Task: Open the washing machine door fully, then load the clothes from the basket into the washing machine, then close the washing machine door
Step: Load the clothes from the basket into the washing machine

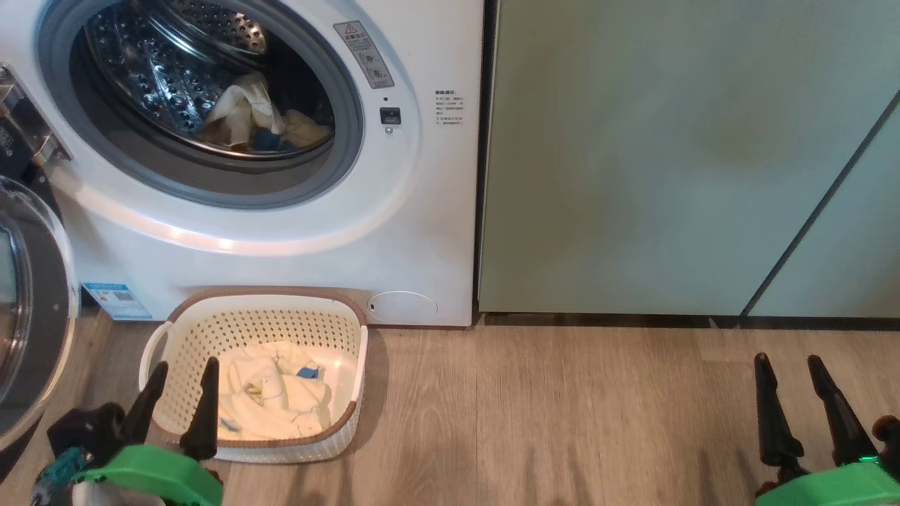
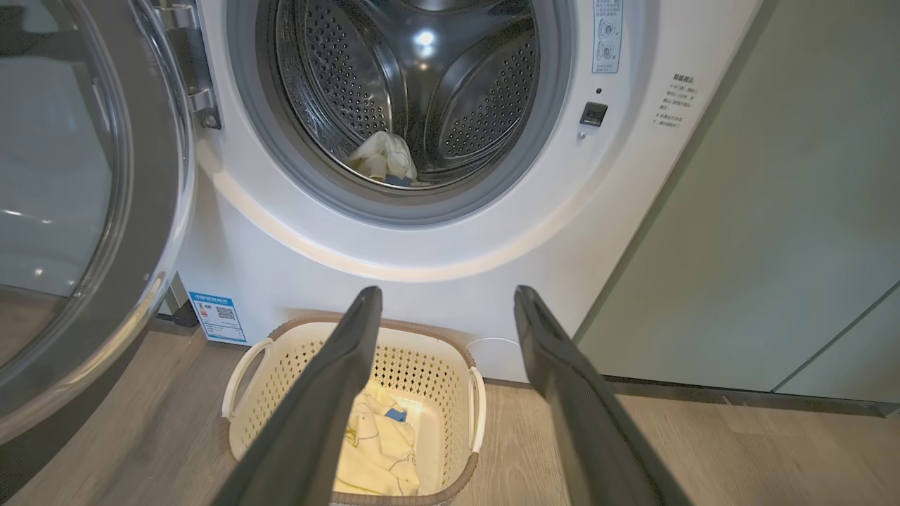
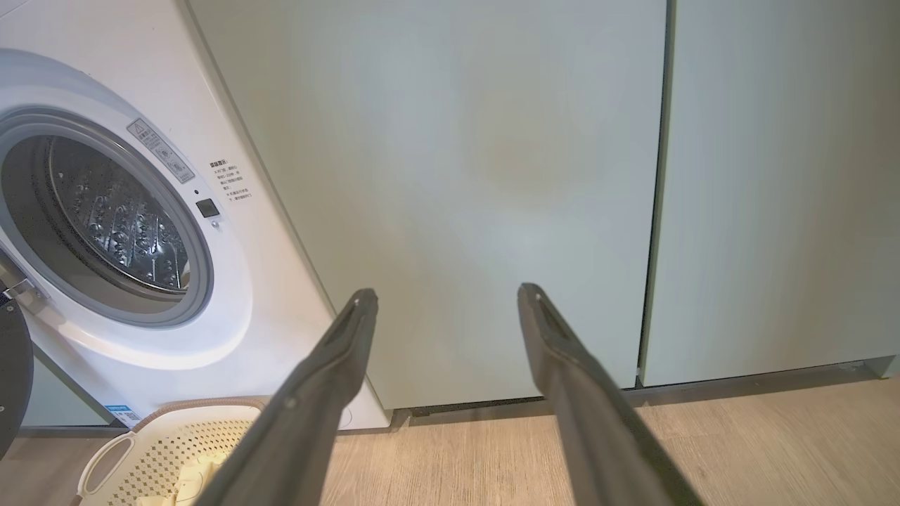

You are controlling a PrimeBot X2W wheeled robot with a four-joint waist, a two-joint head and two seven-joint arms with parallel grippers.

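Here, clothes lying in the basket, other garments sitting in the drum of the washing machine, washing machine door standing open at left, left gripper hovering by the basket's near left corner, fingers apart, right gripper hanging well apart, fingers spread.

On the washing machine, a warning-triangle label is showing upper centre and a blue QR sticker lower left; the wording is too small to read.

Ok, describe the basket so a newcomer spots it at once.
Find the big white washing machine with its round opening. On the wood floor right before it sits the basket: cream, perforated, brown-rimmed, white handles, pale clothes inside.
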